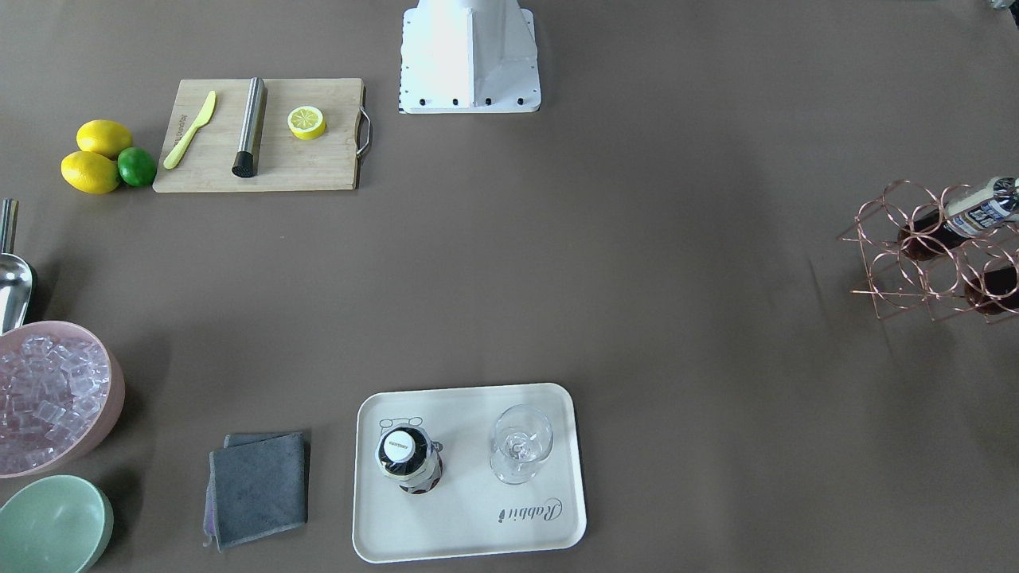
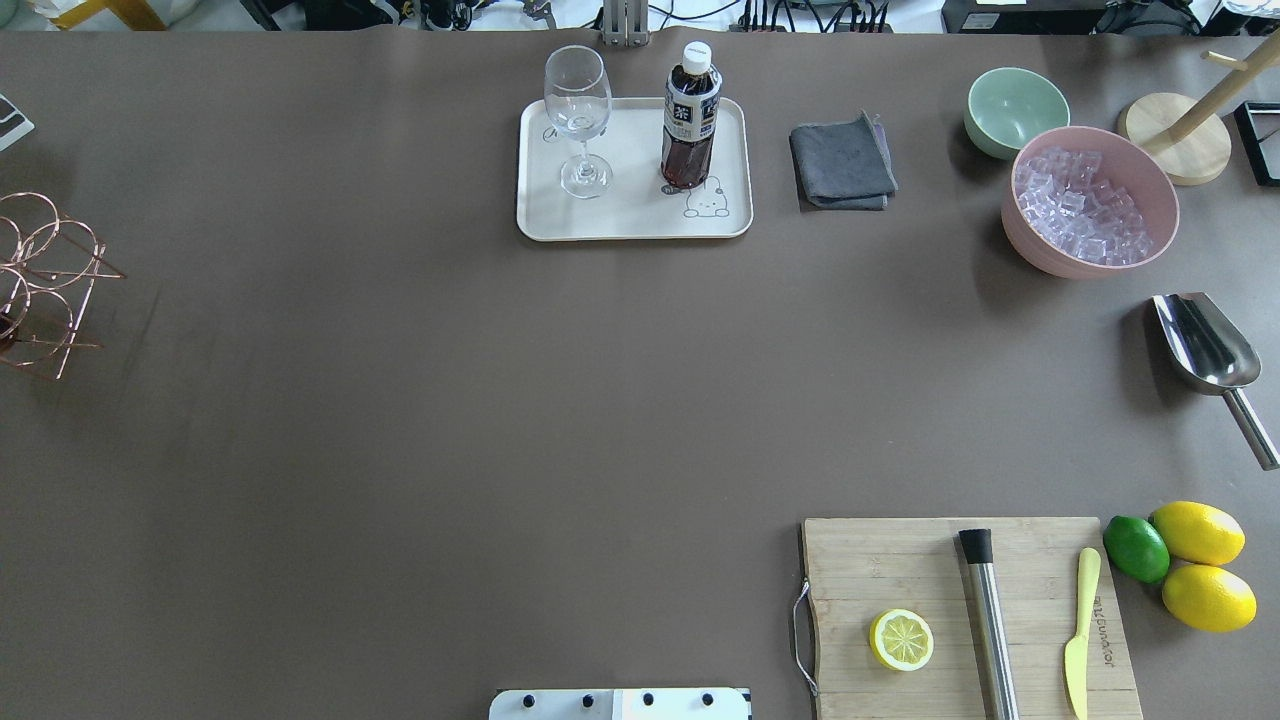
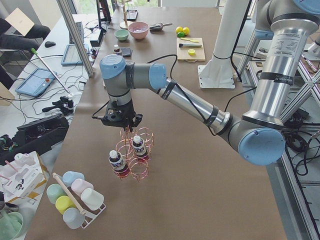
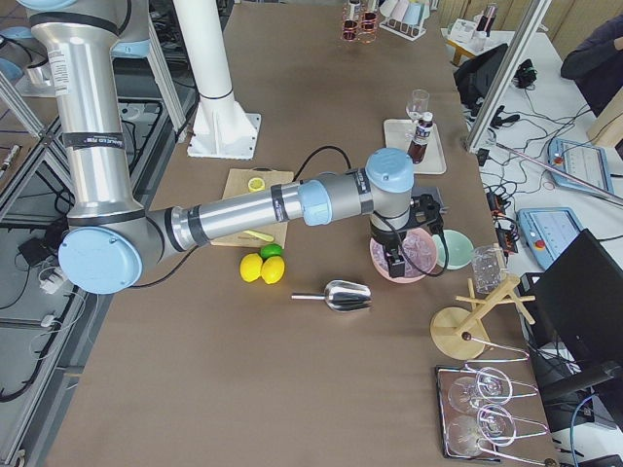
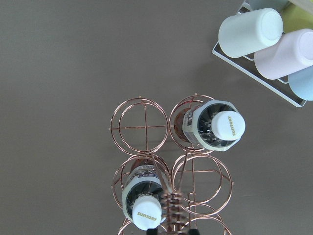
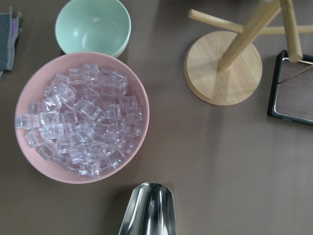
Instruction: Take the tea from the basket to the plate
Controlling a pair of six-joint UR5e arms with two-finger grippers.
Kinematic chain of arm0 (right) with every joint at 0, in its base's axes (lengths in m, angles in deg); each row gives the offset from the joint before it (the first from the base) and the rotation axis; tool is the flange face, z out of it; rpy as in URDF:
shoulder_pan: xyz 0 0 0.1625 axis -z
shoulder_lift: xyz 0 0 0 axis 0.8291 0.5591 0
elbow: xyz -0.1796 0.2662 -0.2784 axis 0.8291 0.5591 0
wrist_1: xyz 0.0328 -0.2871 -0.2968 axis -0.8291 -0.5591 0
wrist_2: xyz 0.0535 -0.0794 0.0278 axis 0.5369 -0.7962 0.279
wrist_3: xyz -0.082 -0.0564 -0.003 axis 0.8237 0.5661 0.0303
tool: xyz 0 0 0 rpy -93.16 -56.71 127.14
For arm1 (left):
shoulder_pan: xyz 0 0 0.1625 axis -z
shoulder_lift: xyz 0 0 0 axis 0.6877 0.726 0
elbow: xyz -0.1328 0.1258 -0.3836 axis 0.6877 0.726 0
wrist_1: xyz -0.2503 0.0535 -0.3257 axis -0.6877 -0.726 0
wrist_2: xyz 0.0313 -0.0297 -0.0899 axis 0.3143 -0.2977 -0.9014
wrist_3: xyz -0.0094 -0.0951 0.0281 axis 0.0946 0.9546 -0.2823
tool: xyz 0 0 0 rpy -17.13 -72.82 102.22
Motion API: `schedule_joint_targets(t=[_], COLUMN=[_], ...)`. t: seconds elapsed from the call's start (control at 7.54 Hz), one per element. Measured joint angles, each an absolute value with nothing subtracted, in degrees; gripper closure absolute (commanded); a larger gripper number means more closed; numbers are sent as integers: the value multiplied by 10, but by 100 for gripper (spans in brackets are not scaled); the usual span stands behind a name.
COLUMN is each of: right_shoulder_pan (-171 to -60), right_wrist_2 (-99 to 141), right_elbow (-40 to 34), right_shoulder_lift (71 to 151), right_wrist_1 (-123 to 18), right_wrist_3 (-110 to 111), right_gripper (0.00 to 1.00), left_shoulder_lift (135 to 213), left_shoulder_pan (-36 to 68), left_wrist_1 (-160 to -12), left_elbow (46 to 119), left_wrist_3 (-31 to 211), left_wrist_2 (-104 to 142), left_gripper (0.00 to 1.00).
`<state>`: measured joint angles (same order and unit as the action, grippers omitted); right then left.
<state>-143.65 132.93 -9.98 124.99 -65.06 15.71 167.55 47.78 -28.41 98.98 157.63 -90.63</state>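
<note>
The tea (image 1: pixel 407 461) (image 2: pixel 690 120), a small bottle of reddish-brown liquid with a white cap, stands upright on the cream plate (image 1: pixel 478 525) (image 2: pixel 640 215) beside a wine glass (image 1: pixel 521 446). The copper wire basket (image 3: pixel 135 152) (image 5: pixel 146 127) at the table's left end holds two similar bottles (image 5: pixel 217 129) (image 5: pixel 144 203). My left gripper (image 3: pixel 127 127) is at the basket's handle; whether it is open or shut I cannot tell. My right gripper (image 4: pixel 394 261) hovers over the pink bowl, and I cannot tell its state either. Neither gripper touches the tea.
A pink bowl of ice cubes (image 2: pixel 1090 205), a green bowl (image 2: pixel 1015 108), a metal scoop (image 2: pixel 1205 350) and a grey cloth (image 2: pixel 842 162) lie at the right. A cutting board (image 2: pixel 965 615) carries a lemon half, a knife and a muddler. A rack of cups (image 5: pixel 266 44) stands by the basket.
</note>
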Motion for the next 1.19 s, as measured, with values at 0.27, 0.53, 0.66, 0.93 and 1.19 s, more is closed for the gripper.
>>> schedule_joint_targets(t=[0.27,0.53,0.66,0.93,1.19], right_shoulder_pan=[-1451,-1453,-1452,-1452,-1451], right_wrist_2=[1330,1323,1311,1299,1302], right_elbow=[-68,-48,-39,-30,-23], right_shoulder_lift=[1274,1287,1288,1291,1294], right_wrist_1=[-668,-672,-673,-671,-668], right_wrist_3=[167,172,172,171,167], right_gripper=[0,0,0,0,0], left_shoulder_lift=[1674,1674,1674,1673,1672], left_shoulder_pan=[478,478,477,475,475], left_wrist_1=[-309,-338,-347,-363,-374], left_elbow=[969,943,934,923,915], left_wrist_3=[1576,1577,1579,1580,1582], left_wrist_2=[-906,-905,-905,-905,-903], left_gripper=[100,100,100,100,100])
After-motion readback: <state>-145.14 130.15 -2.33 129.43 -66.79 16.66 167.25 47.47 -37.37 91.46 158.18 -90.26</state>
